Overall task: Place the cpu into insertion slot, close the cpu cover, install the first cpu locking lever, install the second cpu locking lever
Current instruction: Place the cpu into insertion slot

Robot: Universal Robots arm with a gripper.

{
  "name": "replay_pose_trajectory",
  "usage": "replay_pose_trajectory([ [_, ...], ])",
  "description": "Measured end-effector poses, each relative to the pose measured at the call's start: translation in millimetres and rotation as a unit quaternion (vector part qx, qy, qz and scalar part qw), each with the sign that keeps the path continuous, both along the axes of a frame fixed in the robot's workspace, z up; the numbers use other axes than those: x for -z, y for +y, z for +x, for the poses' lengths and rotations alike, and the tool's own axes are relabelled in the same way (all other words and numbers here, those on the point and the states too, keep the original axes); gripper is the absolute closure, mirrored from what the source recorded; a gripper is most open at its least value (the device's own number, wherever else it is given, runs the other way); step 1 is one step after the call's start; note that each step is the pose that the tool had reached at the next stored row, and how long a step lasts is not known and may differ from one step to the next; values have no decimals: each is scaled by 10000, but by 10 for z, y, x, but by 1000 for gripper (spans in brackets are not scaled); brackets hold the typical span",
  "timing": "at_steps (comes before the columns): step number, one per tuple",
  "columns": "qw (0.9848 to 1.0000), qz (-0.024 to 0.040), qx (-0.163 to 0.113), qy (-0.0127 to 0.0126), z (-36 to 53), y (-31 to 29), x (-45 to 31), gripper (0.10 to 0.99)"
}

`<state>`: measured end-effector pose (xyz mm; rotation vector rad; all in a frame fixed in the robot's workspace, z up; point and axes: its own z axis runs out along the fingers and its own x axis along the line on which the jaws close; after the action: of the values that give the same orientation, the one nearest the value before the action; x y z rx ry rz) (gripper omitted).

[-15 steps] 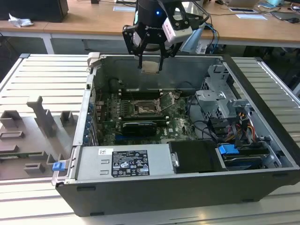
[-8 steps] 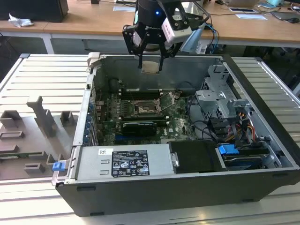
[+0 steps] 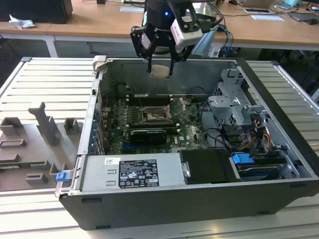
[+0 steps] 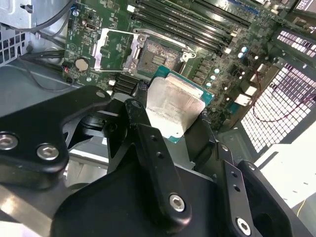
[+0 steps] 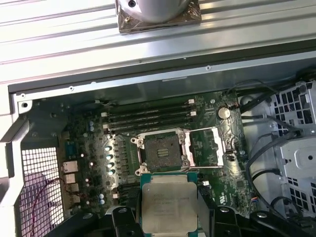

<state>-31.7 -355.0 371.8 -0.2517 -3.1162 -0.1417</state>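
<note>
gripper holds cpu above open computer case

in the exterior view, a grey metal power supply box (image 3: 132, 172) lies at lower centre inside an open black tower case (image 3: 199, 204). behind it, mid-frame, the square dark insertion slot (image 3: 152, 115) with its silvery rim sits in the green circuit board (image 3: 189, 132), with the thin silvery cpu cover (image 3: 178, 106) tipped up beside it. at upper centre the black two-fingered gripper (image 3: 160, 69) is clenched on the small flat beige-silver cpu (image 5: 169, 202), in the air well above the slot.
</note>
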Motion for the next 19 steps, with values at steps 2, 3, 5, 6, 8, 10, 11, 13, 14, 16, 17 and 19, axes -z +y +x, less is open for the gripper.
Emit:
replay_pose_trajectory([
  [2, 10000, -1, 34, 0, 0, 0, 0, 541],
  [3, 10000, 0, 48, 0, 0, 0, 0, 541],
  [5, 10000, 0, 98, 0, 0, 0, 0, 541],
  [6, 9999, 0, 113, 0, 0, 0, 0, 541],
  [8, 9999, -1, 153, 0, 0, 0, 1, 541],
  [10, 9998, 0, 182, 0, 0, 0, 1, 541],
  [11, 9998, 0, 198, 0, 0, 0, 1, 541],
  [13, 9997, -1, 244, 0, 0, 0, 1, 541],
  [14, 9996, -1, 265, 0, 0, 0, 1, 541],
  [16, 9995, 0, 307, 0, 0, 0, 2, 541],
  [17, 9994, -1, 336, 0, 0, 0, 2, 541],
  [19, 9993, 0, 373, 0, 0, 0, 2, 541],
])
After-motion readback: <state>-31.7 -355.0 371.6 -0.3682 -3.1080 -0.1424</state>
